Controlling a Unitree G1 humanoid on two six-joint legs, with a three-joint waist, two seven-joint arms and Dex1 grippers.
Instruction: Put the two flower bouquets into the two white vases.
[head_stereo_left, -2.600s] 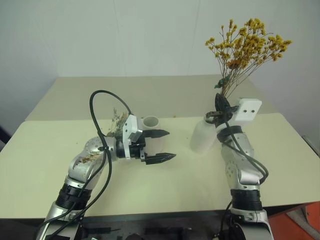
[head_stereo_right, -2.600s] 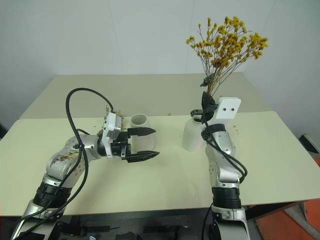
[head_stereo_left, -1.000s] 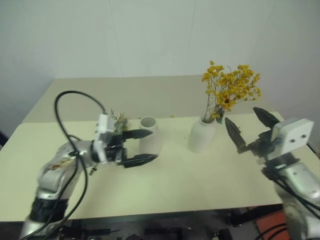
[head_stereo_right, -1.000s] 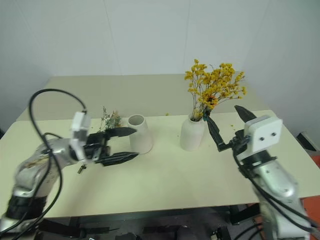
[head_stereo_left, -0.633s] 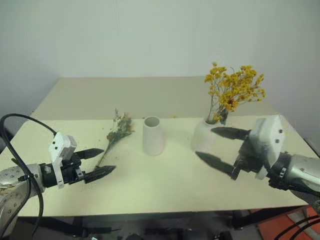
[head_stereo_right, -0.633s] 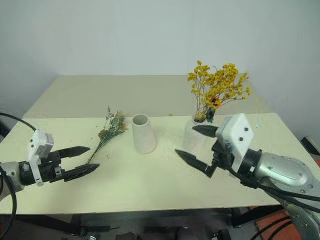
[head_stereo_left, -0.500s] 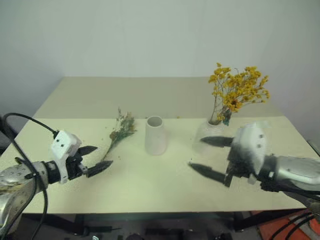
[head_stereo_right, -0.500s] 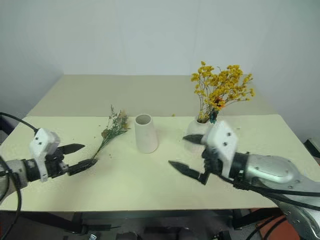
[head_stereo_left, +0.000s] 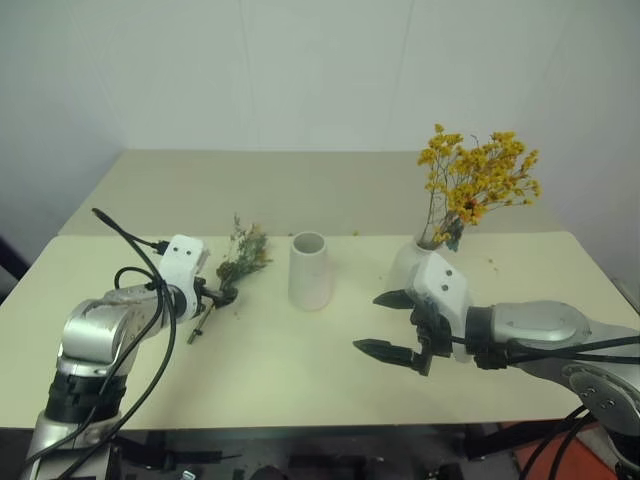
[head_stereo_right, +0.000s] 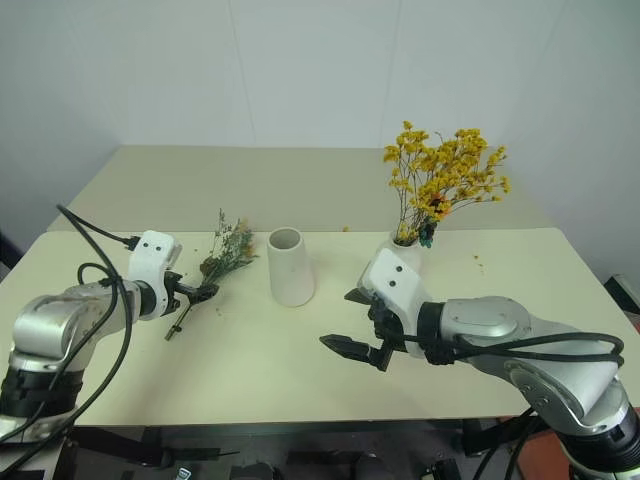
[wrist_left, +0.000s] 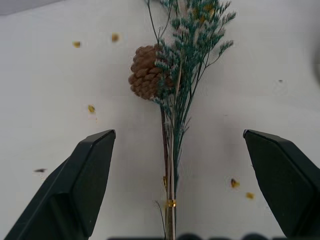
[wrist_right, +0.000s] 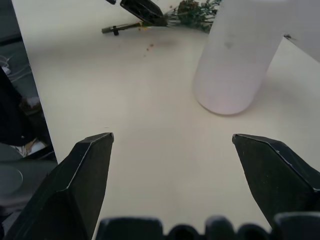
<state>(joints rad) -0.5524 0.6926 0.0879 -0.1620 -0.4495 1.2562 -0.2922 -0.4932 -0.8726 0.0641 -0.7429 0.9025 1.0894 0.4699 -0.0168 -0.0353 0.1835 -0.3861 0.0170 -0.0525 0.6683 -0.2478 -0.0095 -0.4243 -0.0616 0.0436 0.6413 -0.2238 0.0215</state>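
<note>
Bench: pale cream bench (head_stereo_left: 300, 370) carrying both vases and the loose bunch; small yellow crumbs (wrist_left: 91, 108) scattered on it around the bunch.

Yellow bouquet: bushy yellow-orange bouquet (head_stereo_left: 478, 180) standing upright in the round vase, its thin brown stems going down into the narrow neck; a dark green bit sits low among the stems.

Round vase: bulbous white vase (head_stereo_left: 408, 268) on the right part of the bench, partly hidden behind the right hand.

Cone vase: tall tapered white vase (head_stereo_left: 308, 271) upright near the middle of the bench, wide mouth up, nothing in it; it stands between the loose bunch and the round vase, apart from both.

Grey-green bunch: smaller bouquet (head_stereo_left: 243, 256) lying flat on the bench to the left of the cone vase, sprig tips toward the far side, stem end toward the near left; a brown pine cone (wrist_left: 145, 79) is bound among its sprigs.

Left hand: left hand (wrist_left: 177, 185) low over the stem end of the grey-green bunch; its two black fingers (wrist_left: 87, 175) spread wide, one either side of the stems, not touching them; nothing gripped.

Right hand: right hand (head_stereo_left: 388, 322) hanging above the bench in front of the round vase, pointing toward the cone vase; fingers (wrist_right: 82, 175) wide apart and empty.
</note>
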